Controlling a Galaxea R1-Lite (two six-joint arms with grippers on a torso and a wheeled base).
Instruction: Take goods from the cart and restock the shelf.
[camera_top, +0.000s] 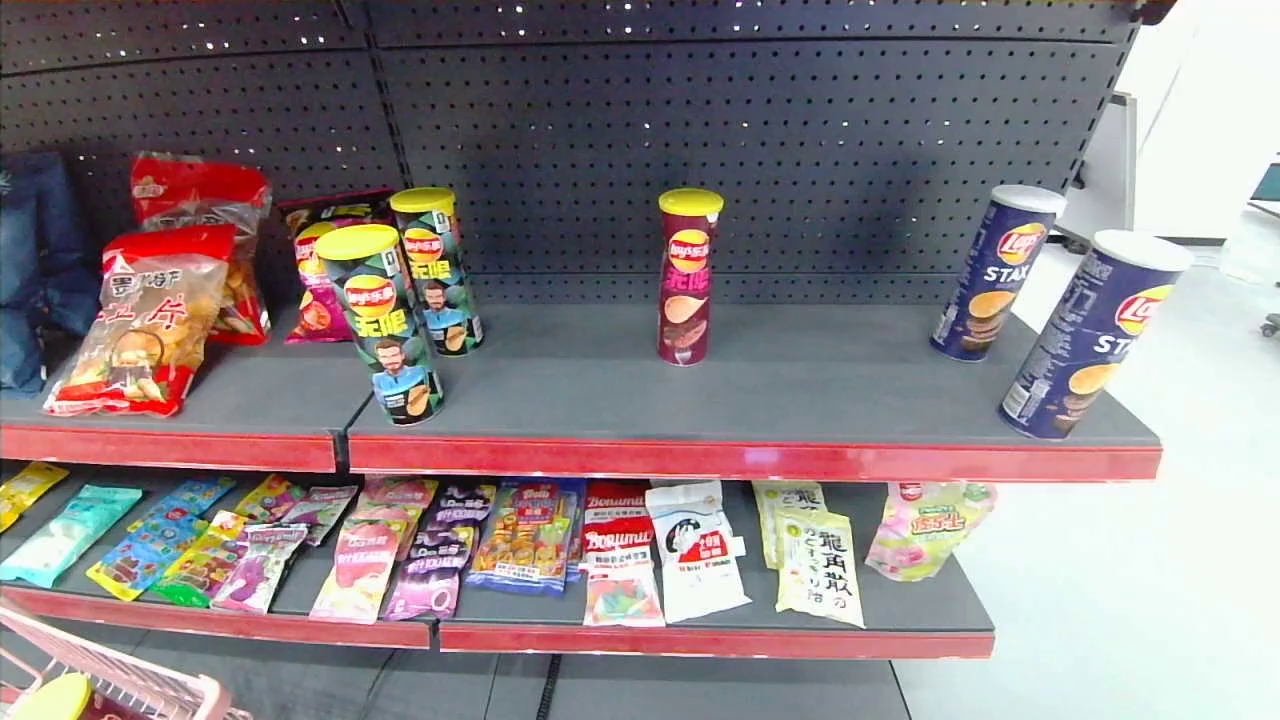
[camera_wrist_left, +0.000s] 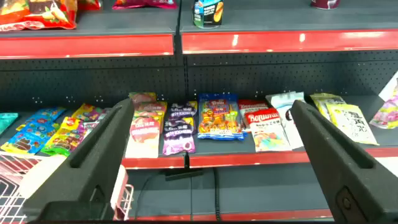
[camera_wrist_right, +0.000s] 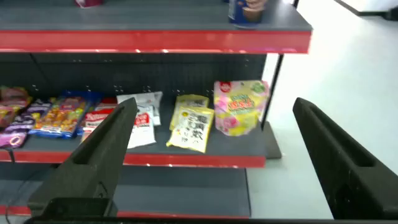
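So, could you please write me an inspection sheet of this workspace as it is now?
Surface: upper shelf, dark grey with a red edge, wide bare stretches between the cans.
Job's things: two green cans, one maroon can and two blue cans stand on it, the blue ones at the right end; pink cart at lower left, a yellow lid inside.
Clutter: snack bags at the upper shelf's left; flat packets in rows on the lower shelf.
Grippers: left gripper open, empty; right gripper open, empty.
Cables: what looks like a thin dark cable below the lower shelf.
Surroundings: pegboard behind, pale floor to the right.
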